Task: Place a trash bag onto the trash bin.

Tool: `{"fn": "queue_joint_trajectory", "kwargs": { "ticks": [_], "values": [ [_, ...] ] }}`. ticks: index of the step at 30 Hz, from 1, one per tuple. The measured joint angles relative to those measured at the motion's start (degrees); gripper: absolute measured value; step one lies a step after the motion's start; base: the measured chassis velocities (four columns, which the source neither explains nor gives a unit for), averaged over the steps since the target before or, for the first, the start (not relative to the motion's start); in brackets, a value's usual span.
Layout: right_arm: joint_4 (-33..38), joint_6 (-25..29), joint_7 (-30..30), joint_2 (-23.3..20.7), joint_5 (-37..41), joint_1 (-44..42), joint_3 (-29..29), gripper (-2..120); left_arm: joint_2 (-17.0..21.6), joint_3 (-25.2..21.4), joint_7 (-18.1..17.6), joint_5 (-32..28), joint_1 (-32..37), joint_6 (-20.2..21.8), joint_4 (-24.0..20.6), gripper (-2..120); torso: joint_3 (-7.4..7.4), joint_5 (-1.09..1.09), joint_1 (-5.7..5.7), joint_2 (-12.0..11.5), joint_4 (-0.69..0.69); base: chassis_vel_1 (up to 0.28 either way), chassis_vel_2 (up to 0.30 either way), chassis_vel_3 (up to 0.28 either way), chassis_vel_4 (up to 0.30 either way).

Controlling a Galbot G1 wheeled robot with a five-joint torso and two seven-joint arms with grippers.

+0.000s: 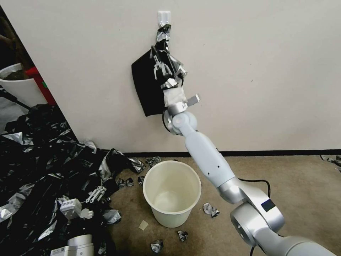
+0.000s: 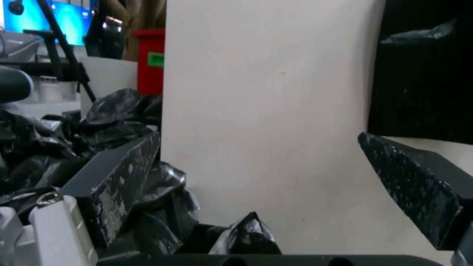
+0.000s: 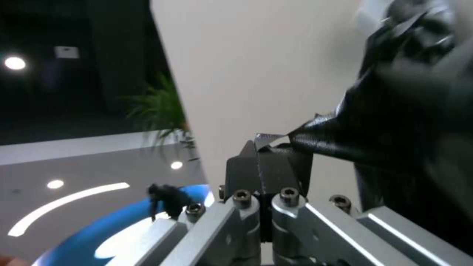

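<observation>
No readable text, brand, number or sign in any view. Green label (image 2: 156,59) on the red container (image 2: 150,61) beside the wall edge in the left wrist view: marks on it too blurred to read; same green patch in the head view too small to read. Pale square patch on the white wrist of the left arm above the black plastic: no legible characters.
</observation>
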Motion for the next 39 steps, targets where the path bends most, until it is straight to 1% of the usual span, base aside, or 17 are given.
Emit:
{"fn": "queue_joint_trajectory", "kwargs": {
  "ticks": [1,3,4,5,7,8,11,12,14,15,16,19,20,24,30,37,39],
  "values": [
    [-0.33,-0.05,-2.68,0.00,0.21,-0.42,-0.01,0,0.00,-0.01,-0.01,-0.02,-0.09,-0.01,0.12,100,0.00,0.00,0.01,0.00,0.00,0.000,0.000,0.000,0.000],
    [-0.42,-0.06,-3.40,0.00,0.31,-0.55,-0.01,0,0.00,-0.02,-0.01,-0.02,-0.11,0.00,0.15,100,0.00,0.00,0.00,0.00,0.00,0.000,0.000,0.000,0.000],
    [-0.90,-0.25,-6.78,0.00,0.82,-1.01,-0.01,0,0.00,-0.05,-0.02,-0.04,-0.19,-0.01,0.31,100,0.00,0.00,0.00,0.00,0.00,0.000,0.000,0.000,0.000],
    [-0.90,-0.25,-6.78,0.00,0.82,-1.01,-0.01,0,0.00,-0.05,-0.02,-0.04,-0.19,-0.01,0.31,100,0.00,0.00,0.00,0.00,0.00,0.000,0.000,0.000,0.000],
    [-1.34,-0.83,-12.09,0.00,1.32,-1.49,0.08,0,0.00,-0.06,-0.04,-0.06,-0.26,-0.01,0.45,100,0.00,0.00,0.00,0.00,0.00,0.000,0.000,0.000,0.000],
    [-1.34,-0.83,-12.09,0.00,1.32,-1.49,0.08,0,0.00,-0.06,-0.04,-0.06,-0.26,-0.01,0.45,100,0.00,0.00,0.00,0.00,0.00,0.000,0.000,0.000,0.000],
    [-1.82,-1.50,-18.13,0.00,1.56,-2.16,0.18,0,0.00,-0.15,-0.04,-0.09,-0.31,-0.01,0.54,100,0.00,0.00,0.00,0.00,0.00,0.000,0.000,0.000,0.000],
    [-1.82,-1.50,-18.13,0.00,1.56,-2.16,0.18,0,0.00,-0.15,-0.04,-0.09,-0.31,-0.01,0.54,100,0.00,0.00,0.00,0.00,0.00,0.000,0.000,0.000,0.000],
    [-2.24,-2.21,-21.88,0.00,1.69,-2.78,0.27,0,0.00,-0.27,-0.04,-0.13,-0.36,-0.01,0.56,100,0.00,0.00,0.00,0.00,0.00,0.000,0.000,0.000,0.000],
    [-2.24,-2.21,-21.88,0.00,1.69,-2.78,0.27,0,0.00,-0.27,-0.04,-0.13,-0.36,-0.01,0.56,100,0.00,0.00,0.00,0.00,0.00,0.000,0.000,0.000,0.000],
    [-2.59,-2.84,-24.91,0.00,1.70,-3.31,0.35,0,0.05,-0.35,-0.05,-0.18,-0.45,-0.01,0.58,100,0.00,0.00,0.00,0.00,0.00,0.000,0.000,0.000,0.000],
    [-3.09,-3.92,-28.97,0.00,1.55,-4.33,0.41,0,0.15,-0.46,-0.05,-0.22,-0.55,0.01,0.67,100,0.00,0.00,0.00,0.00,0.00,0.000,0.000,0.000,0.000],
    [-3.09,-3.92,-28.97,0.00,1.55,-4.33,0.41,0,0.15,-0.46,-0.05,-0.22,-0.55,0.01,0.67,100,0.00,0.00,0.00,0.00,0.00,0.000,0.000,0.000,0.000],
    [-3.17,-5.45,-32.85,0.00,0.51,-6.47,0.30,0,0.42,-0.57,-0.07,-0.35,-0.75,0.08,0.83,100,0.00,0.00,0.00,0.00,0.00,0.000,0.000,0.000,0.000],
    [-2.21,-6.70,-35.85,-0.10,-1.24,-8.78,-0.07,0,0.81,-0.74,-0.08,-1.00,-1.24,0.20,1.11,100,0.00,0.00,0.00,0.00,0.01,0.000,0.000,0.000,0.000],
    [-0.42,-6.94,-36.66,-1.86,-2.60,-11.88,-0.46,0,2.17,-1.11,-0.09,-2.04,-2.41,0.56,1.45,100,0.00,0.00,0.00,0.00,0.00,0.000,0.000,0.000,0.000],
    [-0.03,-7.07,-37.46,-2.60,-3.39,-13.25,-0.24,0,3.13,-1.13,-0.11,-2.65,-3.28,1.25,1.45,100,0.00,0.00,0.00,0.00,0.00,0.000,0.000,0.000,0.000]
  ]
}}
